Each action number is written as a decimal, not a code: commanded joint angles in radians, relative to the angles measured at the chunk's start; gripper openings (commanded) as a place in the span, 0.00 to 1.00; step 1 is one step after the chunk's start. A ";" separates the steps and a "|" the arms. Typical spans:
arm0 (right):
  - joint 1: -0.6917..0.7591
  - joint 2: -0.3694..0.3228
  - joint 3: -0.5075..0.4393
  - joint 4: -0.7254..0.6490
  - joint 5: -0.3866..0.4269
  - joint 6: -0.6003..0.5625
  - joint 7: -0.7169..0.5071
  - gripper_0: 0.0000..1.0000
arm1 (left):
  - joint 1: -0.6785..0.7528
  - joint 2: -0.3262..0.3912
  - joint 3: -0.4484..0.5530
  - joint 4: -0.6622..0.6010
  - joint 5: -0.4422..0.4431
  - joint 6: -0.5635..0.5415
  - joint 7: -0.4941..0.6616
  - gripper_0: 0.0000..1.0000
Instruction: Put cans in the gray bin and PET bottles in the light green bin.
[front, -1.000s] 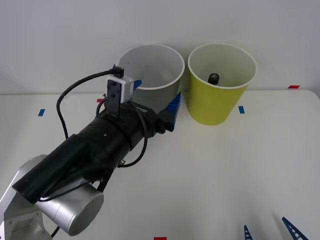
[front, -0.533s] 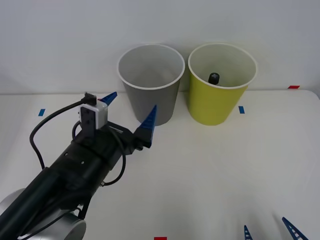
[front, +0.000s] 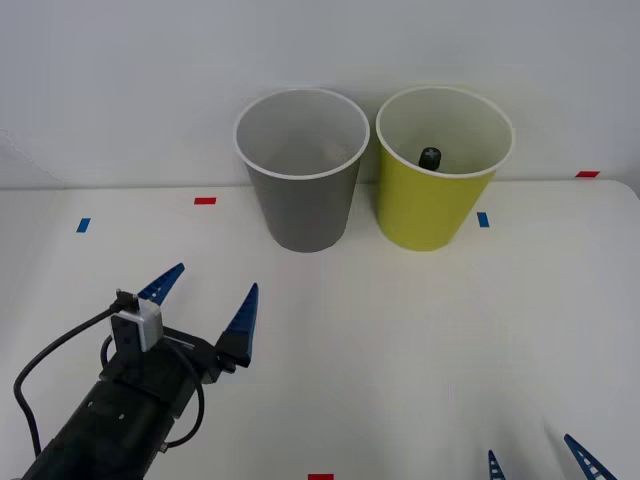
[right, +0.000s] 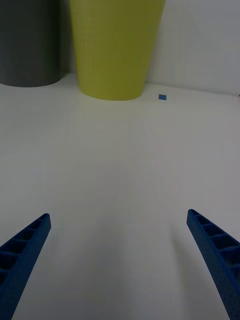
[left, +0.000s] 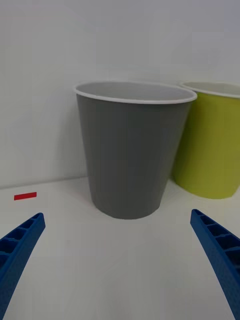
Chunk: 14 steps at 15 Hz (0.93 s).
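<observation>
gray bin (front: 301, 170) and light green bin (front: 440, 170) stand side by side at the table's far edge; no readable markings. a black-capped pet bottle (front: 429, 157) sits inside the green one. left gripper (front: 205, 300) hovers near-left, fingers spread, empty; right gripper (front: 540, 462) near-right, likewise spread

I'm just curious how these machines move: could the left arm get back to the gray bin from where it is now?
Probably yes. The left gripper sits open over bare table, pointing toward the gray bin, with nothing between them. The light green bin stands beside it, out of the path.
</observation>
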 joint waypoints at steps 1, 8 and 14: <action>0.000 0.000 0.000 0.000 0.000 0.000 0.000 0.95 | 0.038 0.006 -0.013 0.120 -0.021 -0.157 -0.001 1.00; 0.000 0.000 0.000 0.000 0.000 0.000 0.000 0.95 | 0.164 0.034 -0.016 0.272 -0.052 -0.395 0.004 1.00; 0.000 0.000 0.000 0.000 0.000 0.000 0.000 0.95 | 0.206 0.028 0.015 0.364 -0.036 -0.495 -0.001 1.00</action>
